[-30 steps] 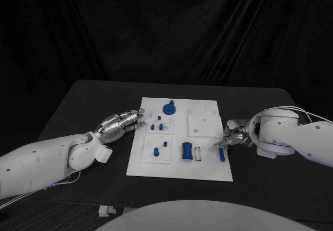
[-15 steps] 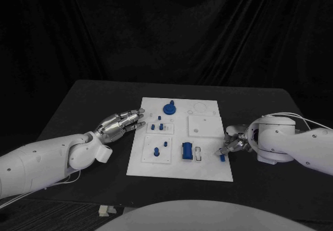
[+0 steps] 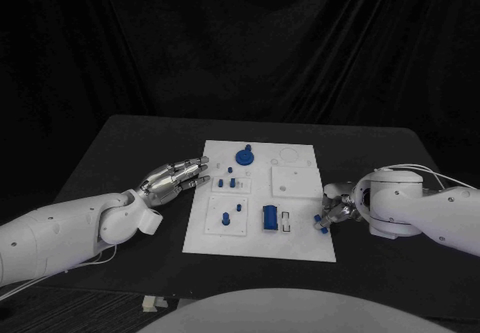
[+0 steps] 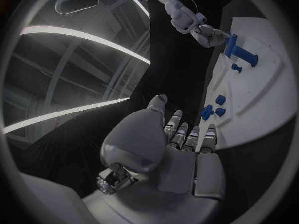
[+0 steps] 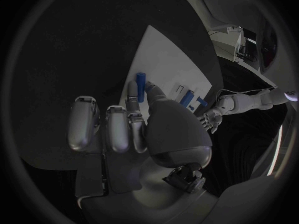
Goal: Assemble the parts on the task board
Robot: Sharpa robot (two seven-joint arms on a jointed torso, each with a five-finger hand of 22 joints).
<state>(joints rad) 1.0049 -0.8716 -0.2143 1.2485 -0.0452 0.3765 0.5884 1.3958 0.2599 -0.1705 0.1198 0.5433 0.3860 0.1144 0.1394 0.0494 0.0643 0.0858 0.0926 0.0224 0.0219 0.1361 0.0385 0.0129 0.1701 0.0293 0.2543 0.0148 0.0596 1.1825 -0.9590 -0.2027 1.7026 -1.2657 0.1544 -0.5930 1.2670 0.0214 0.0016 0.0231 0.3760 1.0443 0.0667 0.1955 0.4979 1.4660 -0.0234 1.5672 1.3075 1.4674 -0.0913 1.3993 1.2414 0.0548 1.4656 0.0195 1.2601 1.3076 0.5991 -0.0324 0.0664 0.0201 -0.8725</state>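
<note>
Right hand (image 3: 337,210) pinched a blue peg (image 3: 320,223) at the board's (image 3: 260,246) lower right edge. Left hand (image 3: 178,177) lay open, empty, mid-left. Loose pinching might drop the peg onto the bench (image 3: 120,149).

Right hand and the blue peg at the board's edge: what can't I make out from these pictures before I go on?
- Grip: in the head view the right hand covers the middle of the blue peg; in the right wrist view the thumb hides the contact.
- Whether the peg's lower end touches the task board: too small.
- Left hand: open beside the board; what lies under its palm is hidden.
</note>
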